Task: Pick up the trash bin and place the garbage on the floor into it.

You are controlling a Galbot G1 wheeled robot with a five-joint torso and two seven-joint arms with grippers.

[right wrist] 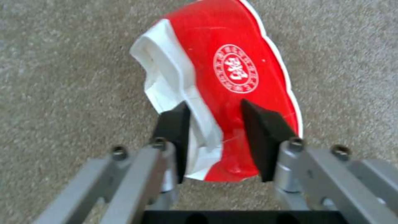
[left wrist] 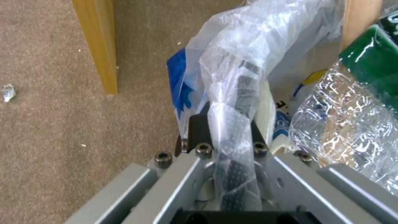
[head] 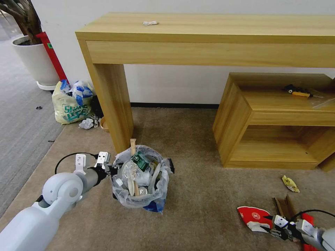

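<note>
Crinkly translucent plastic is lining the trash bin, which is sitting on the beige floor at about seven o'clock in the head view, just in front of the leg of the wooden tabletop. The bin is holding a clear plastic bottle, a green-labelled pack, a wooden stick and a can. The left tool is pressing against the bin's rim at its nine o'clock side; in the left wrist view its black fingers are closing on the bagged rim.

At five o'clock the right tool is reaching low over the floor to the red-white bowl, a crushed piece of garbage. Its two dark fingers are straddling the bowl's near edge, one on the white inside and one on the red outside, but whether they are pinching it I cannot tell.

Cardboard is lying just to the right of the bowl, and a yellow wrapper farther off near the low wooden shelf. A yellowish shopping bag is leaning by the wall at ten o'clock.
</note>
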